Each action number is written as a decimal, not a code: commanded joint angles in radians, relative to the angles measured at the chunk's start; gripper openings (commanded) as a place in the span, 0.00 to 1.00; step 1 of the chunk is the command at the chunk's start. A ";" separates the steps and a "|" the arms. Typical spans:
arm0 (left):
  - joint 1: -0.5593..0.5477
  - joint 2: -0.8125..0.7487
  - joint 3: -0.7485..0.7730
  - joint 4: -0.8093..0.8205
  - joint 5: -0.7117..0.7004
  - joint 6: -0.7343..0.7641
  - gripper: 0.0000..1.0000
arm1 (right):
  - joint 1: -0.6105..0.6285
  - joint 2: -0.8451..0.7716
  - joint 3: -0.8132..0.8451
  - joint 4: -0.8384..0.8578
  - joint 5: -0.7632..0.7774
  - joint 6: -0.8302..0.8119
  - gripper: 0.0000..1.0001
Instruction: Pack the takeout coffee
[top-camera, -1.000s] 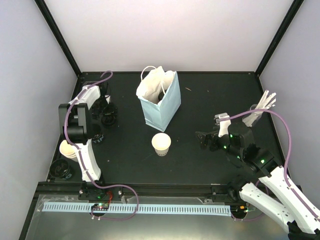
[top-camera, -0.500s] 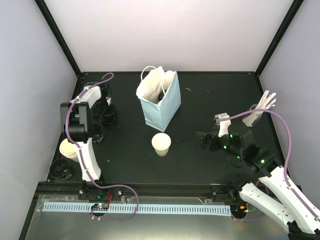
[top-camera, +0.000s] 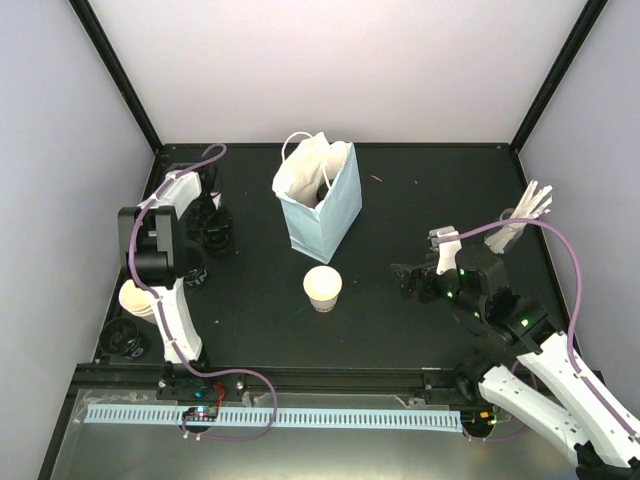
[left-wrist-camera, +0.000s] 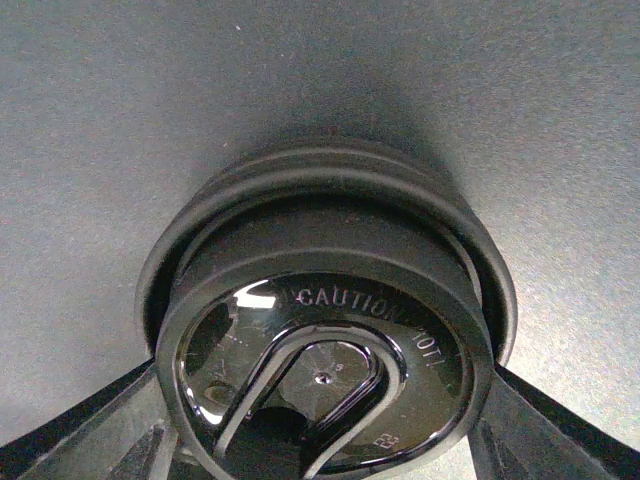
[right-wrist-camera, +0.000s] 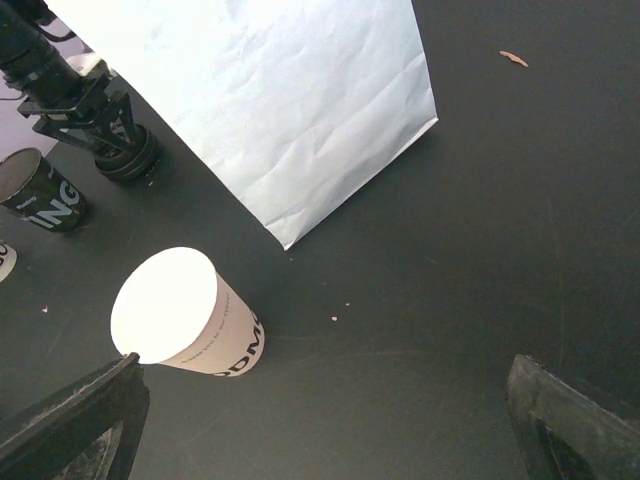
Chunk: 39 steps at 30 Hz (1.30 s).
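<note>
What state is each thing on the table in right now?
paper bag: upright, mouth open.
paper cup: upright, no lid.
black lid: lying flat, top up.
left gripper: straddling the black lid, grip unclear.
right gripper: open, empty.

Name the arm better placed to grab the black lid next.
Left. The left gripper straddles the black lid, with a finger on each side of it. The right gripper, open, hovers well away from the lid, facing the lidless cup.
</note>
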 joint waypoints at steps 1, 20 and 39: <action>-0.015 -0.097 0.005 -0.040 -0.025 -0.022 0.73 | -0.004 -0.004 -0.006 0.026 -0.012 -0.007 1.00; -0.018 -0.445 -0.119 -0.052 0.260 -0.009 0.73 | 0.006 0.162 0.016 0.245 -0.413 0.077 1.00; -0.022 -1.148 -0.618 0.161 0.917 -0.293 0.69 | 0.397 0.712 0.229 0.738 -0.230 0.166 0.99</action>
